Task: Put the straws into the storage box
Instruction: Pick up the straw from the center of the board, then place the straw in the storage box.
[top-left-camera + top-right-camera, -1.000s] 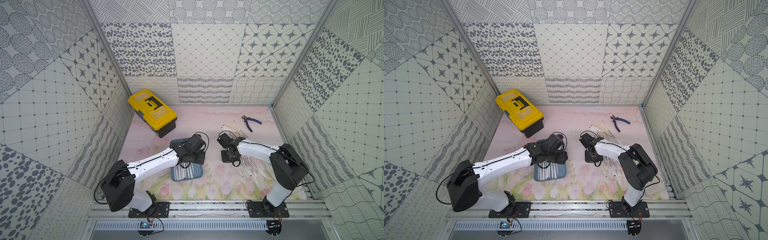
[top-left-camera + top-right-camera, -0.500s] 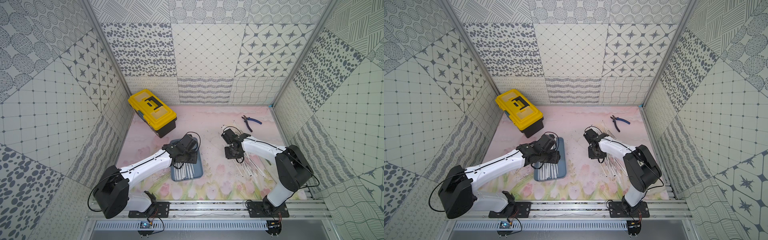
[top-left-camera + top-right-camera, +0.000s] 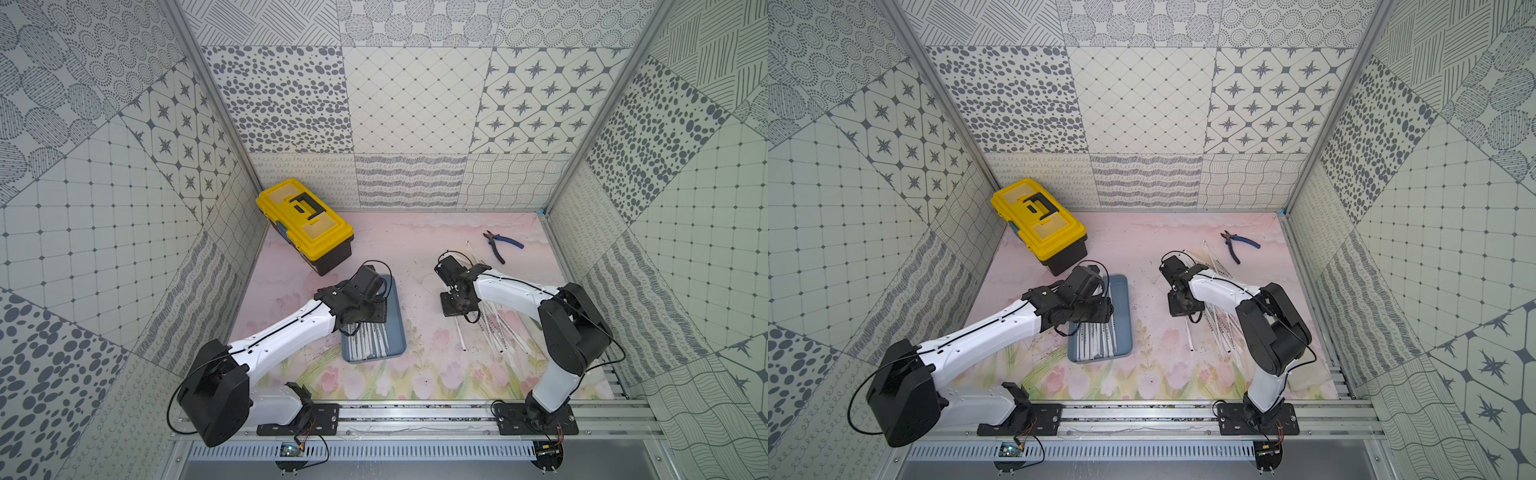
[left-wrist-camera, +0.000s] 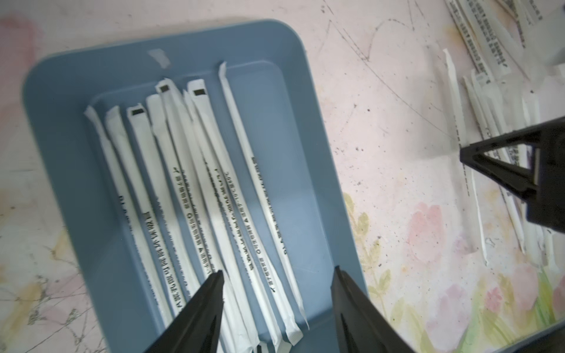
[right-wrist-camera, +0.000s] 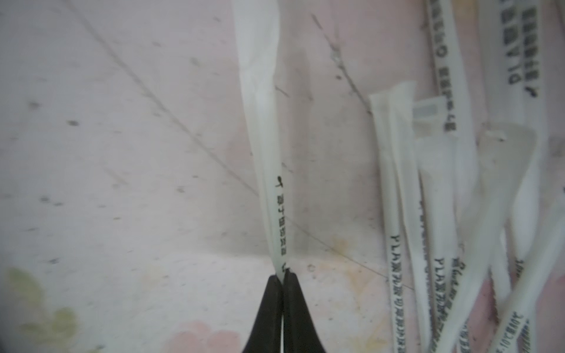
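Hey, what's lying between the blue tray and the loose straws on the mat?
Nothing: only bare, scratched mat separates the storage box from the loose straws, clearest in the left wrist view.

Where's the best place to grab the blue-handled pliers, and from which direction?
Probably from straight above, closing across the neck of the pliers just behind the dark head: they lie flat with handles splayed apart, so the neck is narrowest.
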Robot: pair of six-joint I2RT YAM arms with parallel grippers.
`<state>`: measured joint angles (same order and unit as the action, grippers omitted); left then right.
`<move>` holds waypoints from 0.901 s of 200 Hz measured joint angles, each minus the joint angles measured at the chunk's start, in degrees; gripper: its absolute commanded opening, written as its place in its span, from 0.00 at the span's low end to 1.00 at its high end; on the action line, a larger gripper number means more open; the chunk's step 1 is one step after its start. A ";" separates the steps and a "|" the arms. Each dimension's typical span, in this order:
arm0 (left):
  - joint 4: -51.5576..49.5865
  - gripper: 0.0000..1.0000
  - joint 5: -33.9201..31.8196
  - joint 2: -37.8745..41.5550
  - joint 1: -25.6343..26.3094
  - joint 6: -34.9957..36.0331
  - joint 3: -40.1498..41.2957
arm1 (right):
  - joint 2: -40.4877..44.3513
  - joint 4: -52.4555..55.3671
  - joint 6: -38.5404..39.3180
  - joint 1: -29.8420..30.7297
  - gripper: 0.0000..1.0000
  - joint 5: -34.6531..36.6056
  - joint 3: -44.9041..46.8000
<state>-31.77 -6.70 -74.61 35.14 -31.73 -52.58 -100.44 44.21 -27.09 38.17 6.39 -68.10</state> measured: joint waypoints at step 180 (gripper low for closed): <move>-3.21 0.60 -1.03 8.55 -8.61 -3.63 5.29 | -19.12 -18.32 -18.56 12.87 0.06 -13.20 -16.04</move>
<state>-34.98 -7.73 -66.06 26.52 -35.35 -47.29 -119.57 25.89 -45.65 51.05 -6.81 -84.14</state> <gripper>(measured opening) 0.605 0.062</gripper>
